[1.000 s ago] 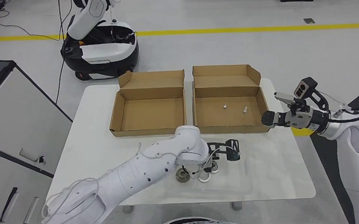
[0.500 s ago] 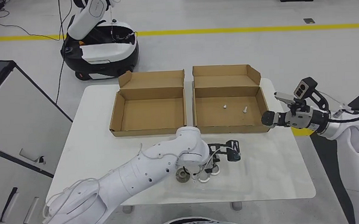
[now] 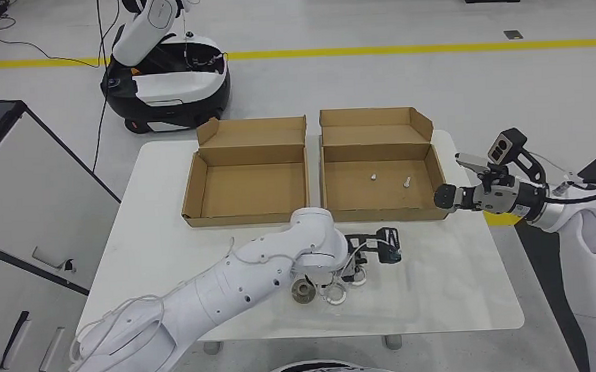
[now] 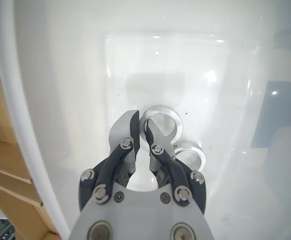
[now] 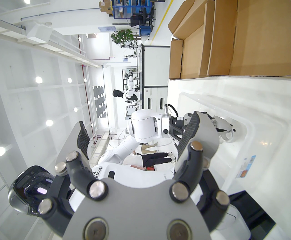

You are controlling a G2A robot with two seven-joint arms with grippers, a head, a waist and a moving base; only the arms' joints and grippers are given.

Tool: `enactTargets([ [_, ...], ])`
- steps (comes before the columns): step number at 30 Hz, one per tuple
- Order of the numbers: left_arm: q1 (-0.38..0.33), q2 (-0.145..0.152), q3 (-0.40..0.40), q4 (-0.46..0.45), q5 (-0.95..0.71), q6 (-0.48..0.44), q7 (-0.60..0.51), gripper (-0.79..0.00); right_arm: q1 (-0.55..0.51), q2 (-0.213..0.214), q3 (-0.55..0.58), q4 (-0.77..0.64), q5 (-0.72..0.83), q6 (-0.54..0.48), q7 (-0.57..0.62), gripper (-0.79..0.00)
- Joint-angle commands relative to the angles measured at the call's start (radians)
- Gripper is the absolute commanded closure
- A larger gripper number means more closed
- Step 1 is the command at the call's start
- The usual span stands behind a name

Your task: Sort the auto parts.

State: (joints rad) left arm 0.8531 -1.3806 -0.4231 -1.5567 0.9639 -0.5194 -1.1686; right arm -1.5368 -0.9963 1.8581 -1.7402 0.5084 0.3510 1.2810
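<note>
A metal ring (image 4: 178,127) is pinched by its wall between the fingers of the left gripper (image 4: 142,123), one finger inside and one outside. It is held within a clear tray (image 4: 109,68) at the table's (image 3: 462,279) 6 o'clock side, and a second ring (image 4: 202,159) lies just beside it. The right gripper (image 5: 138,122) is held at 3 o'clock, fingers spread apart, near a cardboard box (image 3: 378,182).
</note>
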Motion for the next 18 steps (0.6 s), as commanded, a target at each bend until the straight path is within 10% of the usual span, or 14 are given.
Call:
enactTargets([
  [1, 0.002, 0.004, -0.012, -0.020, 0.000, 0.005, 0.004, 0.000, 0.000, 0.000, 0.000, 0.000, 0.000, 0.000, 0.000, -0.785],
  [18, 0.095, 0.075, -0.182, -0.306, 0.092, 0.027, 0.048, 0.000, 0.000, 0.000, 0.000, 0.000, 0.000, 0.000, 0.000, -0.785],
])
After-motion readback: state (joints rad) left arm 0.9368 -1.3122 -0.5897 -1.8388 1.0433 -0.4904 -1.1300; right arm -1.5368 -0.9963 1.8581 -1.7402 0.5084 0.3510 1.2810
